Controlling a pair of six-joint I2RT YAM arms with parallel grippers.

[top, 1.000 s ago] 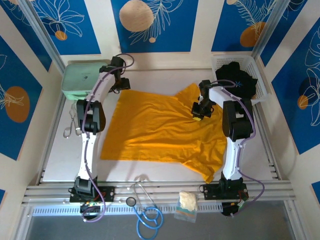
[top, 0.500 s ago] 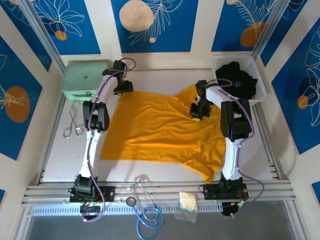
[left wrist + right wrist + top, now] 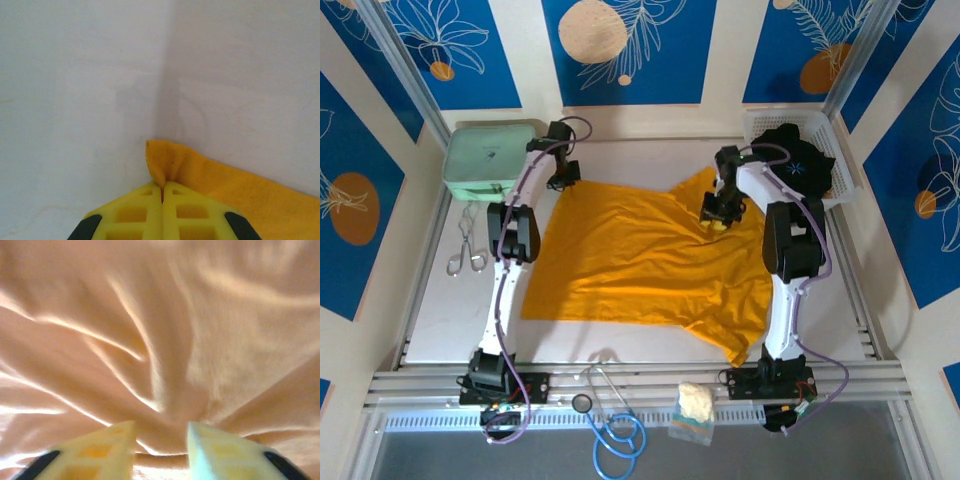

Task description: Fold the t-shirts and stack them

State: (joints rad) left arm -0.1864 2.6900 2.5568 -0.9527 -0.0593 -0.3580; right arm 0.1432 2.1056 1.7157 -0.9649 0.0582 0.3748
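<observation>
At the left, our left gripper [image 3: 162, 189] presses its fingers together on the far left corner of the orange-yellow t-shirt [image 3: 640, 260], pinching a small peak of cloth just above the white table [image 3: 440, 320]. The shirt lies spread open and wrinkled across the middle of the table, one end trailing toward the near right edge. Further right, our right gripper [image 3: 160, 432] hangs over the shirt's far right part, fingers spread with a ridge of bunched cloth between them; they are not clamped on it. At the far right the black t-shirt [image 3: 790, 160] sits heaped in a white basket [image 3: 760, 122]. We judge this to be the start of folding the first shirt, with one far corner secured and the other not. Next, the right fingers need to close on their own edge, so both arms can lift the far edge evenly without dragging the whole shirt.
</observation>
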